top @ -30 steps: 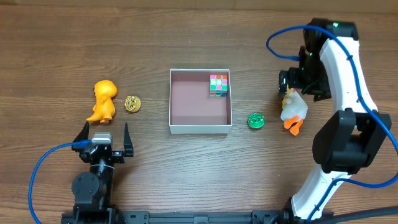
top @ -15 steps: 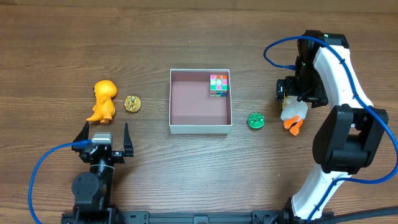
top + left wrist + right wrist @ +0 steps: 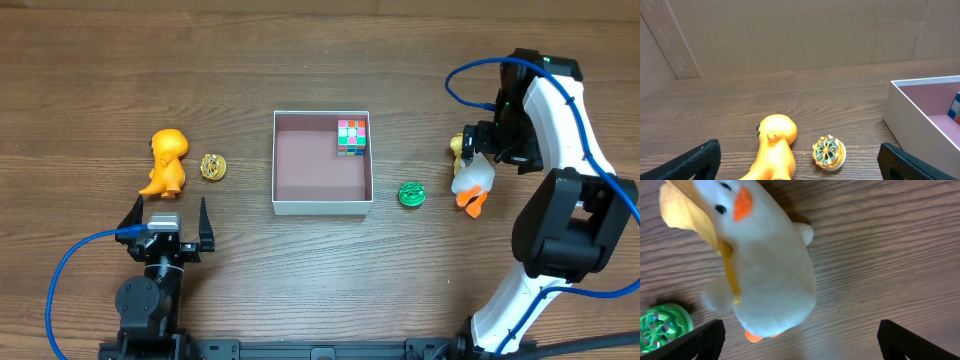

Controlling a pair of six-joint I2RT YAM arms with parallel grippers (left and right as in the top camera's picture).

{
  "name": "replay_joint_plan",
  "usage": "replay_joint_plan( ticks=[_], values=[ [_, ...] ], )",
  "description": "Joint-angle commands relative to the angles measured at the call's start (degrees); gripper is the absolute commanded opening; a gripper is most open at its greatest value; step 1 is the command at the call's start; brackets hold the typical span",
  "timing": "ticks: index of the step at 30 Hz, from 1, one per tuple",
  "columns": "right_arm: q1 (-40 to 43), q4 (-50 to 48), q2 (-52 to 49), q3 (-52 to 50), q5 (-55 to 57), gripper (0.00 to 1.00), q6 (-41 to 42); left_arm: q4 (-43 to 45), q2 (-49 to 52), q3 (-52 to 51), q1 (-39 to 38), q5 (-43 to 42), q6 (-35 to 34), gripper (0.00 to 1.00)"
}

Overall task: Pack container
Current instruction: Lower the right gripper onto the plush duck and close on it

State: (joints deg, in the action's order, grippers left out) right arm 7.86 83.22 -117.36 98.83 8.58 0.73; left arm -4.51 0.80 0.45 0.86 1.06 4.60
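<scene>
White duck lies seemingly half-hidden under the spread right pincer; left pincer spread too.

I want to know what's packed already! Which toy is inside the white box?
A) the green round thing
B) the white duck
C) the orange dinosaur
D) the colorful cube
D: only the colorful cube sits inside the container, in its far right corner.

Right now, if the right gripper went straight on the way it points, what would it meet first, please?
Most likely the duck: the right gripper, jaws open, points down at it, and its white body fills the space ahead, slightly off centre. Depth is unclear.
</scene>
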Motion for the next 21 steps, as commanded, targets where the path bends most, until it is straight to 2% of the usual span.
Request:
replay_joint_plan(
  ticks=[1, 10, 21],
  values=[
    [-0.3, -0.7, 1.5, -0.3, -4.1, 1.0, -2.7, 0.1, -0.2, -0.2, 0.3, -0.9, -0.3, 1.0],
    [-0.3, -1.2, 1.5, -0.3, -8.8, 1.0, -5.9, 0.1, -0.2, -0.2, 0.3, -0.9, -0.3, 1.0],
    [-0.2, -1.7, 1.5, -0.3, -8.7, 1.0, -6.8, 0.1, -0.2, -0.2, 0.3, -0.9, -0.3, 1.0]
  ],
)
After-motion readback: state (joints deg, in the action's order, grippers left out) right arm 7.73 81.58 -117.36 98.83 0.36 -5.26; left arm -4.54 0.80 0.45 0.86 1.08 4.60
